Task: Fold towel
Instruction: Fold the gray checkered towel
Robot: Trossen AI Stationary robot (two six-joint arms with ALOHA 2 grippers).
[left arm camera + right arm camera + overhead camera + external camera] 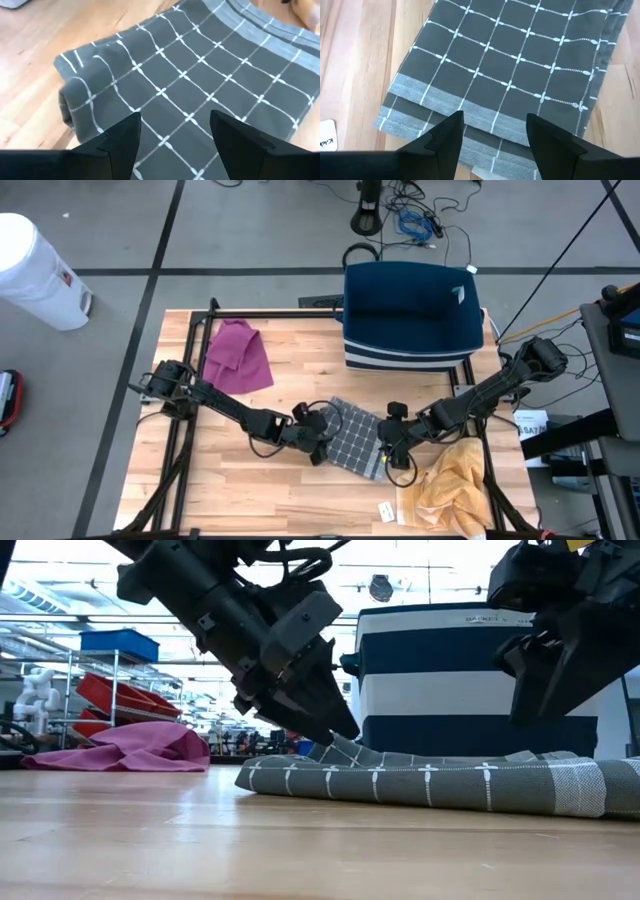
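Grey checked towel [355,440] folded, long axis running 10 to 4 o'clock. Left gripper [318,445] at its 9 o'clock end, right gripper [385,448] at 3 o'clock end; both spread, empty.

I see grey floor [250,230] crossed by dark lines, white bin [35,270] at table's far left, cables [415,220] beyond table. I note shelving with red bins [115,690], bright overhead light.
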